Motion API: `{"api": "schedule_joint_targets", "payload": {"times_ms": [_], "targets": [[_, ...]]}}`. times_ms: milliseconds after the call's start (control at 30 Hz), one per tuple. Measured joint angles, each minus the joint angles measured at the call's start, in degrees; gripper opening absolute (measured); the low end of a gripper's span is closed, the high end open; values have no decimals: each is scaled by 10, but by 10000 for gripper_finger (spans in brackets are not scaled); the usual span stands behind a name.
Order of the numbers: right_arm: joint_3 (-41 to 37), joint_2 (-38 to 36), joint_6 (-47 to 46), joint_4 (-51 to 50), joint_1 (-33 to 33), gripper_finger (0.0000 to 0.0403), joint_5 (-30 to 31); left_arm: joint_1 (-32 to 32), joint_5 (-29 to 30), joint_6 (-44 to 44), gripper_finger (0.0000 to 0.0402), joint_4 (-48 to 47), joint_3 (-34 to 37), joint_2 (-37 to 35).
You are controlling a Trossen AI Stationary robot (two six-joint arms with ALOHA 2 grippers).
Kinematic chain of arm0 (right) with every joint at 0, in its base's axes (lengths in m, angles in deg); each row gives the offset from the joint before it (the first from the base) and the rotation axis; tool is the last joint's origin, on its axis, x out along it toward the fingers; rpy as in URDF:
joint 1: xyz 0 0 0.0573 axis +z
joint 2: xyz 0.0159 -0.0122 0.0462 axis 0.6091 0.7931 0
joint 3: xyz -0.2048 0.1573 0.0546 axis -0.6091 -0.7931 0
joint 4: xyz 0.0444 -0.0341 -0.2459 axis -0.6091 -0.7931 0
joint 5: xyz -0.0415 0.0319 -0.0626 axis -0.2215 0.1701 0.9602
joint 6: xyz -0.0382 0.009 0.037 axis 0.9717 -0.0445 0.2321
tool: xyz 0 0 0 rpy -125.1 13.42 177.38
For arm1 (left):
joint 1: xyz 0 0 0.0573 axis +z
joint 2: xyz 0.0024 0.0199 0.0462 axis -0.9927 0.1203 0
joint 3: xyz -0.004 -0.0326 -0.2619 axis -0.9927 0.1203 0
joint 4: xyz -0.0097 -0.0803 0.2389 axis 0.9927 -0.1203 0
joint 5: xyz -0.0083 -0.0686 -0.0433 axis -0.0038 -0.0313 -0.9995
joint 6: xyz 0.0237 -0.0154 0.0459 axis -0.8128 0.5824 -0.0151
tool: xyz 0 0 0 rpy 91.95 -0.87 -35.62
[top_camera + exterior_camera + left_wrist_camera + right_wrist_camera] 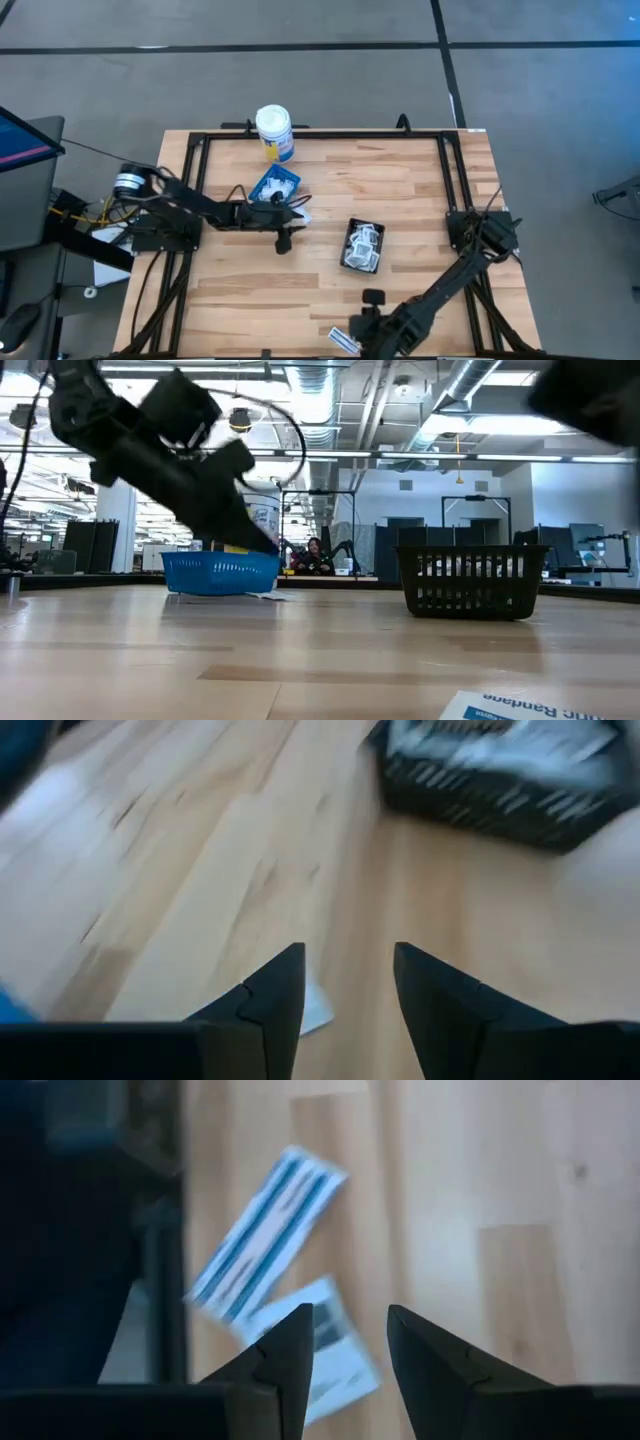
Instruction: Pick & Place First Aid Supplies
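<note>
At the bottom edge of the high view the right gripper [362,330] hangs low over the tabletop [420,190], its fingers [285,1355] apart with nothing between them. Just beside it lie two flat packets [343,340] with blue print, one narrow strip and one squarish piece, seen close in the right wrist view [262,1245].

Toward the middle, right of centre, the black tray [362,246] holds a heap of small white packets [364,240] — the first aid supplies.

Left of centre the left gripper [284,240] points to the right, fingers [270,1005] spread and empty; a white packet corner [315,1010] lies on the wood under them. Just above it sits the blue tray [274,186] — in the low view it shows left of the black one.

Farthest, at the upper edge of the tabletop, stands a white bottle [274,131] with a yellow label.
</note>
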Motion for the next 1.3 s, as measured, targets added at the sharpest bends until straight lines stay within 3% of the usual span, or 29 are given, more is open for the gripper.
{"api": "schedule_joint_targets", "payload": {"times_ms": [367, 667, 800, 967, 1100, 1300], "targets": [[0, 0, 9, 3, -16, 124, 0, 24, 11, 9, 145, -7, -23, 95], [0, 0, 11, 8, -14, 124, 0, 41, 11, 13, 129, -14, -23, 99], [0, 0, 11, 7, -14, 124, 0, 50, -23, 16, 98, -16, -23, 99], [0, 0, 11, 8, -14, 124, 0, 62, -41, 42, 27, -16, -23, 99], [0, 0, 11, 8, -14, 124, 0, 60, -52, 56, 7, -30, -22, 79], [0, 0, 16, 7, -14, 124, 0, 31, -53, 56, 5, -25, -22, -16]]}}
